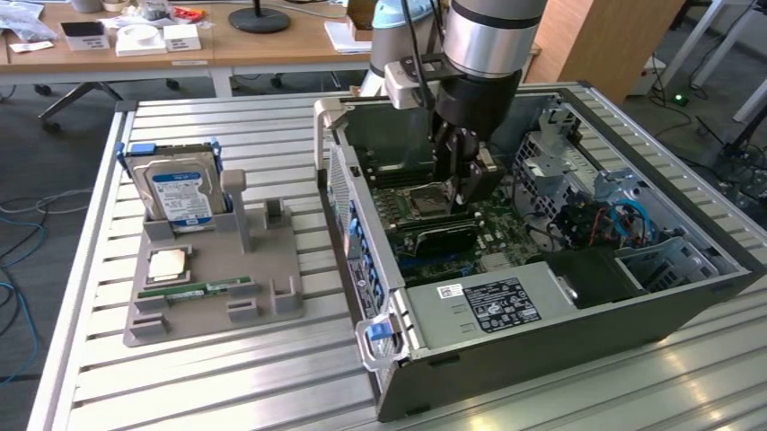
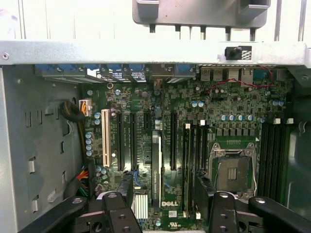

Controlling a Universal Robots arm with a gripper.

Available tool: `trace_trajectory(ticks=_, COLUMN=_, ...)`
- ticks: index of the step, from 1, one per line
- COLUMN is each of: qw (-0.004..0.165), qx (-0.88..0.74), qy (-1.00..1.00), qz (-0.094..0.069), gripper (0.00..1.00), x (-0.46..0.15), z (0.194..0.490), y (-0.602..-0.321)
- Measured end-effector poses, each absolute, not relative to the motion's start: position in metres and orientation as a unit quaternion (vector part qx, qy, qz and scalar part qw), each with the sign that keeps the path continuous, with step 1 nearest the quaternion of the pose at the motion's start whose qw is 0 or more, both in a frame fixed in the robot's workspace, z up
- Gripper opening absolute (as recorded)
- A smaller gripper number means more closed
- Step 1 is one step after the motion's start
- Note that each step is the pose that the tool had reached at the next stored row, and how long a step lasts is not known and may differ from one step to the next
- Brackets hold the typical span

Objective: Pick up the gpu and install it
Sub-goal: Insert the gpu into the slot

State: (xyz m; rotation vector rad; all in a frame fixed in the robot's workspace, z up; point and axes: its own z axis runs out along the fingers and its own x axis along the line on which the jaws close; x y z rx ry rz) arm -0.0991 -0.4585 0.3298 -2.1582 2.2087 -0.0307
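Note:
The gpu (image 2: 156,167) stands on edge in a slot of the motherboard (image 2: 228,104), a thin dark card running between the long black slots. In the exterior view the gpu (image 1: 434,236) is a dark slab low on the board inside the open computer case (image 1: 563,310). My gripper (image 1: 465,190) hangs inside the case just above the card. In the wrist view my gripper (image 2: 165,213) is open, its black fingers (image 2: 119,213) spread on either side of the card's edge and not touching it. Nothing is held.
A grey parts tray (image 1: 276,269) lies on the slatted table at the exterior view's left, holding a hard drive (image 1: 180,189), a processor (image 1: 168,263) and a green memory stick (image 1: 194,290). The empty processor socket (image 2: 233,172) and the power supply (image 1: 491,305) flank the card.

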Motion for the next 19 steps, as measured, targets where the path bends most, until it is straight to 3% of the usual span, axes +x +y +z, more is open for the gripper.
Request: trace_trajectory(ticks=19, qw=0.025, qx=-0.693, qy=0.721, qz=-0.008, gripper=0.63, x=-0.0961, z=0.3297, y=-0.4525)
